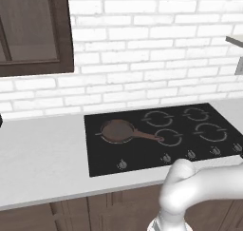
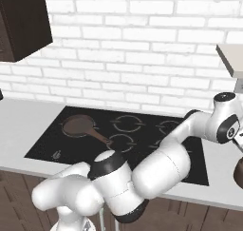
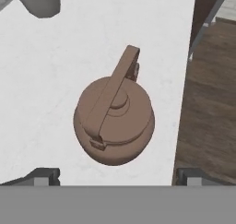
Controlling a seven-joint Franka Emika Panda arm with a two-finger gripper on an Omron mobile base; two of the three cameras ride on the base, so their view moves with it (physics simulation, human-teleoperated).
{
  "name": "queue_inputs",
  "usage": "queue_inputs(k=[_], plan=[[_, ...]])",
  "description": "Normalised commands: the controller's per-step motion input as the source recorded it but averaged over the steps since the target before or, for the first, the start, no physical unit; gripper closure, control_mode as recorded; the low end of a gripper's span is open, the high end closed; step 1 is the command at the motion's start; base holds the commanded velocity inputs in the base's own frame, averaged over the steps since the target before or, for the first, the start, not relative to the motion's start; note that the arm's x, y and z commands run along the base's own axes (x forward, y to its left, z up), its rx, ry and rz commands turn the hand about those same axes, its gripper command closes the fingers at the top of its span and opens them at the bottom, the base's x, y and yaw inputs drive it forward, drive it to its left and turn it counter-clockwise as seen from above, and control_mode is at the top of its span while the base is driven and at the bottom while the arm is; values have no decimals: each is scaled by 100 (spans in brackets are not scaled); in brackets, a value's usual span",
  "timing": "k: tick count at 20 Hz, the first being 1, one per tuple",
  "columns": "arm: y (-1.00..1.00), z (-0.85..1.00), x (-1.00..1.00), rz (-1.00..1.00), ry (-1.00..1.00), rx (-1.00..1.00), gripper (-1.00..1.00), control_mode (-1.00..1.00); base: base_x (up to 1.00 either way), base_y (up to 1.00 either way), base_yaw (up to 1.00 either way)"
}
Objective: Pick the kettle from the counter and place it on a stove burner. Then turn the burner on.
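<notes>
we hover the released pincer (image 3: 117,179) above the kettle (image 3: 114,121) on the surface (image 3: 55,80); we should straddle its handle (image 3: 110,91) crosswise, then descend.

In the hand view the kettle (image 3: 114,124) sits alone on the pale surface (image 3: 55,80), bare stone all around it, with the claw (image 3: 117,177) spread wide on either side below it. Its flat handle (image 3: 113,91) arches across the lid and stands in the way from above. The surface's front edge runs close beside the kettle. On the cooktop (image 1: 156,135), a frying pan (image 1: 117,131) covers one ring, its long handle reaching a neighbouring burner (image 1: 170,138); the other rings lie open.
</notes>
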Motion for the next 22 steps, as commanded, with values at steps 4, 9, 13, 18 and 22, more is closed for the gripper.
queue_inputs(k=[4, 9, 13, 18, 22], plan=[[-28, -34, 10, -5, 0, 0, -100, -100, 0, 0, 0], [-9, -9, 47, -10, 1, 0, -100, -100, 0, 0, 0], [-14, -13, 49, -9, 3, 0, -100, -100, 0, 0, 0], [-47, -39, 21, -12, 7, -1, -100, -100, 0, 0, 0], [-37, -14, 26, -8, 6, 0, -100, -100, 0, 0, 0]])
